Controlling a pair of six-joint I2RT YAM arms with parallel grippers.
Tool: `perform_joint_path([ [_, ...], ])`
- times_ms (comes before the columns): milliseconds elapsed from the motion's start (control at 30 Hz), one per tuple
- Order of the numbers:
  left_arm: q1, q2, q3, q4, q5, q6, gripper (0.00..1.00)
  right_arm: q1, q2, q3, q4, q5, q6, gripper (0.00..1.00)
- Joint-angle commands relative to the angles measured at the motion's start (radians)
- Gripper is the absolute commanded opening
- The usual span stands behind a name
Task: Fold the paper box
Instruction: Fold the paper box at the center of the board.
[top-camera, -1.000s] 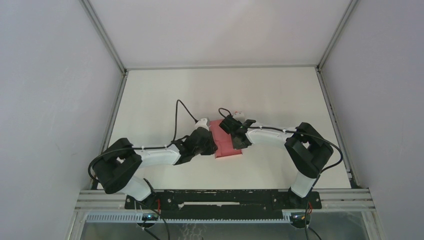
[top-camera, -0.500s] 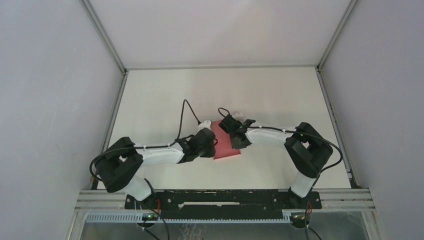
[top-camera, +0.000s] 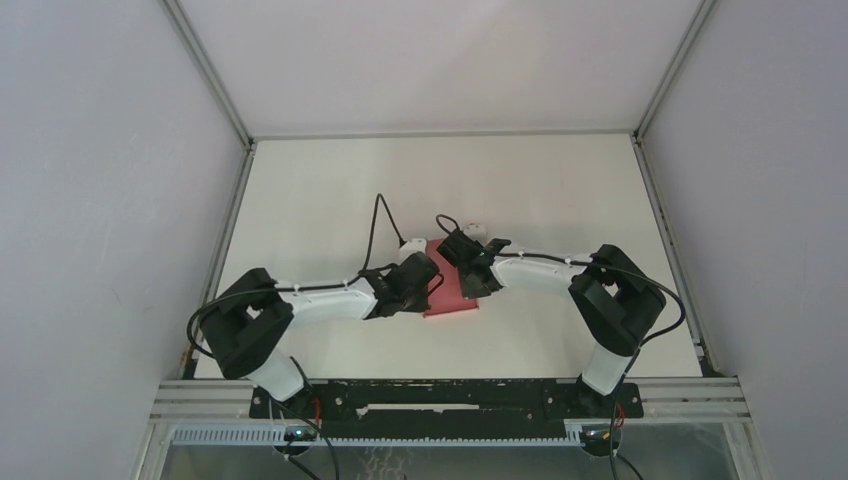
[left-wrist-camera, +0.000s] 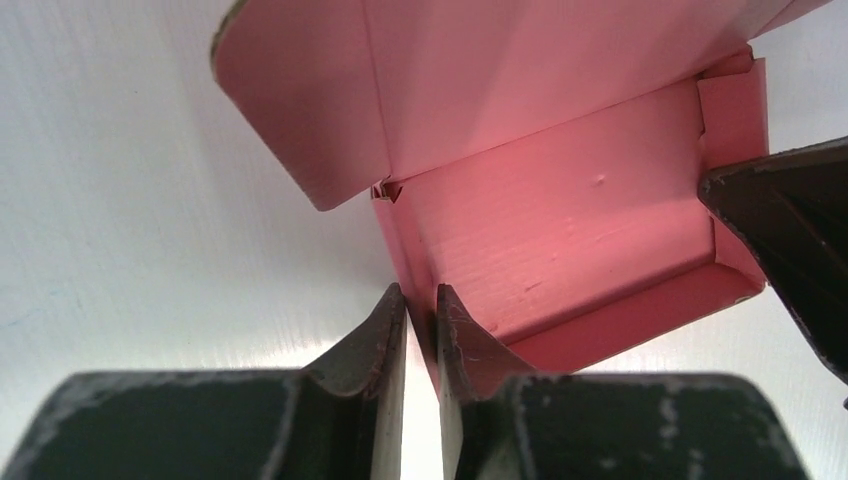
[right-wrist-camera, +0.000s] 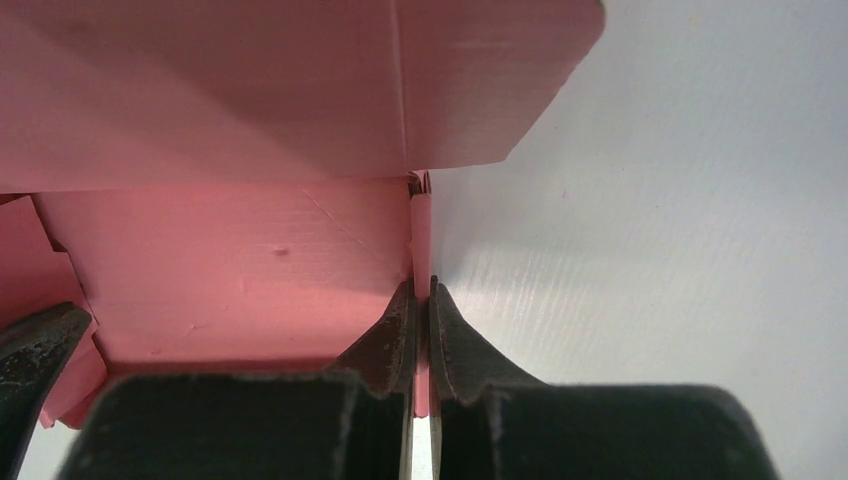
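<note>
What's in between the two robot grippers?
The paper box lies between the left gripper and the right gripper. The top view shows it best.

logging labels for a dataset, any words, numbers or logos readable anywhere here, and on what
None can be read.
The box is plain pink, with no print on any panel in view.
The table shows no marking.
Any marks on the arms are too small to tell in the top view.
</note>
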Motion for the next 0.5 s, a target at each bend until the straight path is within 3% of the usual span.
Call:
perform_joint_path([
  [0,-0.006,0.041,0.039,-0.211,-0.066,0.071,0.09,0.006,0.049,-0.016,-0.006,-0.029,0.022,0.00],
  [200,-0.010,0.085,0.086,-0.283,-0.134,0.084,0.09,0.023,0.022,-0.016,0.010,-0.044,0.021,0.24],
  [333,-0.009,0.106,0.097,-0.308,-0.163,0.084,0.08,0.015,-0.037,-0.016,0.007,-0.058,0.013,0.32],
  [467,-0.009,0.124,0.113,-0.336,-0.192,0.085,0.08,-0.007,-0.099,-0.017,-0.001,-0.082,0.000,0.34],
])
